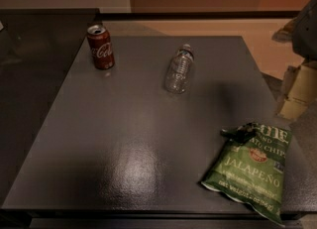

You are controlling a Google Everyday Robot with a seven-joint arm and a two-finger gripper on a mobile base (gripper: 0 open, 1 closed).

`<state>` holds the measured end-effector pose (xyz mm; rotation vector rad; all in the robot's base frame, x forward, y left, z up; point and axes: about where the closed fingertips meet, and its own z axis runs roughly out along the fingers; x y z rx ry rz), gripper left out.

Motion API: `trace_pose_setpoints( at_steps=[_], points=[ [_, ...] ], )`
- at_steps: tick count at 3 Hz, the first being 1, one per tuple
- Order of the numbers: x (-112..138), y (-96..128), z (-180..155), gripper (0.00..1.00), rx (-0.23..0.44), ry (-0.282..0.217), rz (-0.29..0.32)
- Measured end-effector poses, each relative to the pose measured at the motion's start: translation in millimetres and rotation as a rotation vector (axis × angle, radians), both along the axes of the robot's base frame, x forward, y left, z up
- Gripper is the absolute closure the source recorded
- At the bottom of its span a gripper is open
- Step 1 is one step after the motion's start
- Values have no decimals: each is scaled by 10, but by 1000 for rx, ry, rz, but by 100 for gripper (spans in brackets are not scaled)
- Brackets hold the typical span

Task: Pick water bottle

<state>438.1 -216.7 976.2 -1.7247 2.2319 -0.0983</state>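
The water bottle (179,69) is a small clear ribbed bottle with a pale cap. It lies on its side on the dark grey table (124,139), in the far middle. My gripper (296,91) shows partly at the right edge of the view, beyond the table's right side. It is well to the right of the bottle and apart from it, and holds nothing that I can see.
A red Coca-Cola can (101,46) stands at the table's far left. A green jalapeño chip bag (250,169) lies at the front right corner. A darker surface (29,74) adjoins the table on the left. Tan floor lies beyond the far edge.
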Motion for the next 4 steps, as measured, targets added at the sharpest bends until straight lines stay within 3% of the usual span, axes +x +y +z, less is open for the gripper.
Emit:
trace_pose_setpoints(
  at_steps=[1,2,4],
  points=[
    [0,0,0,0,0,0,0],
    [62,83,56,0,-5,-39,54],
    [506,440,89,0,-27,-160,300]
  ],
)
